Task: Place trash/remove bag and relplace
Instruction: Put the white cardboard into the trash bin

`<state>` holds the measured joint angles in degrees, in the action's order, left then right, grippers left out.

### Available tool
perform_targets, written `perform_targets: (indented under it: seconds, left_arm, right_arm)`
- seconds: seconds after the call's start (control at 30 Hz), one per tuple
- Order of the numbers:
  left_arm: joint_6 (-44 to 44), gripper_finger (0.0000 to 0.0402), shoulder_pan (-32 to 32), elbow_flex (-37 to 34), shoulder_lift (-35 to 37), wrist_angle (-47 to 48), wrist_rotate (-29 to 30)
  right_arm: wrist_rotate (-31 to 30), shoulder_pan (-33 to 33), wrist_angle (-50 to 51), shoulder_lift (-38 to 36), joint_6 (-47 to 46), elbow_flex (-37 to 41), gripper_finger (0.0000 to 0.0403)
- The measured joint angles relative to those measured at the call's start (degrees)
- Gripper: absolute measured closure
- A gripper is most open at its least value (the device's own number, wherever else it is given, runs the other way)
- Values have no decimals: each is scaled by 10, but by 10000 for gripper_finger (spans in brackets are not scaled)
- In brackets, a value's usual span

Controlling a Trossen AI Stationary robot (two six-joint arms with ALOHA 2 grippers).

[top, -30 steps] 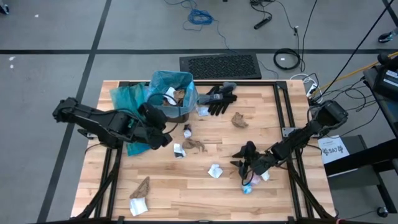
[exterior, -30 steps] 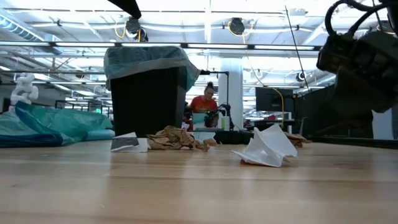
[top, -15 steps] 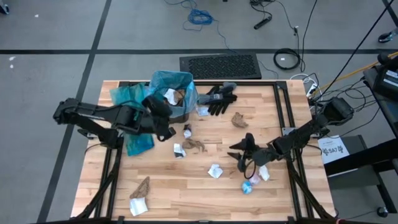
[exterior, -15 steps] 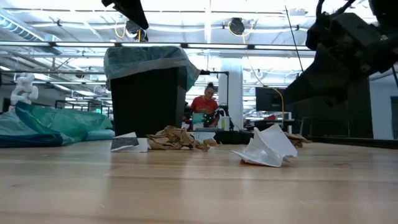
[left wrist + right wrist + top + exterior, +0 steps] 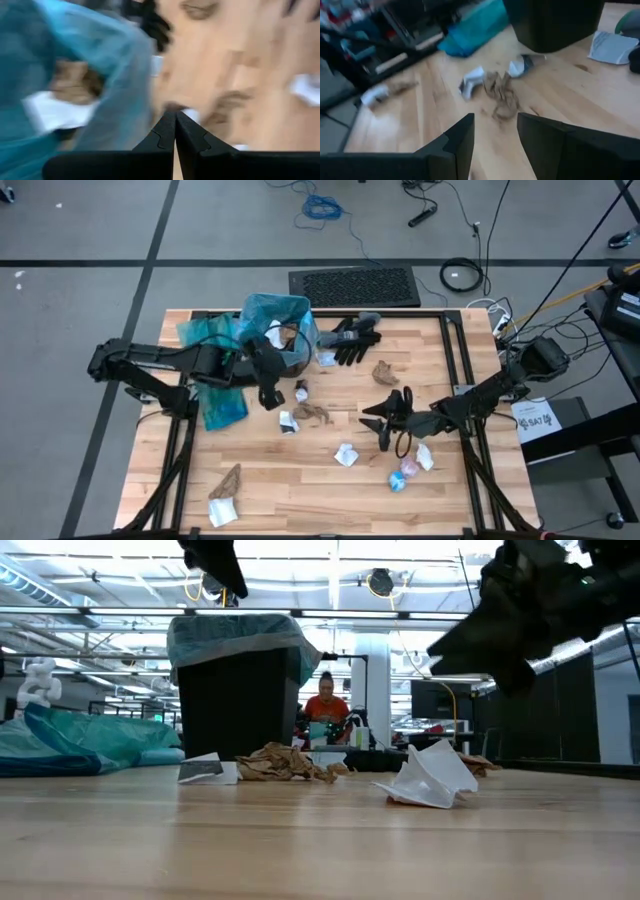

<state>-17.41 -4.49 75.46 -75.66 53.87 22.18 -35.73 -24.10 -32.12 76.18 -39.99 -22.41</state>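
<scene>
The left gripper (image 5: 270,392), jaws together and empty, is still beside the bin (image 5: 283,340) while the right gripper (image 5: 375,422), jaws apart, has lifted off the blue-pink scrap (image 5: 403,473), left on the table.

My dark end effector (image 5: 268,393) hangs by a teal-lined black bin (image 5: 283,352) over the pale wood counter (image 5: 300,480), white and brown trash (image 5: 346,455).

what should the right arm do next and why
Probably lower the right end effector onto the crumpled brown paper ahead of it and close. Its fingers are open and empty, raised above the table, and the right wrist view looks straight at that scrap. The left end effector is shut beside the bin.
</scene>
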Motion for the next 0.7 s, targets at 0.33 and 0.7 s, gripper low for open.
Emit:
perform_targets:
  seconds: [0.33,0.7]
  left_arm:
    - [-53,394,38,-9,0,-20,-119]
    - [-63,394,37,-9,0,-21,-126]
  right_arm:
    - [105,45,-67,-12,-143,-41,261]
    - [167,111,311,-118,-72,-235,261]
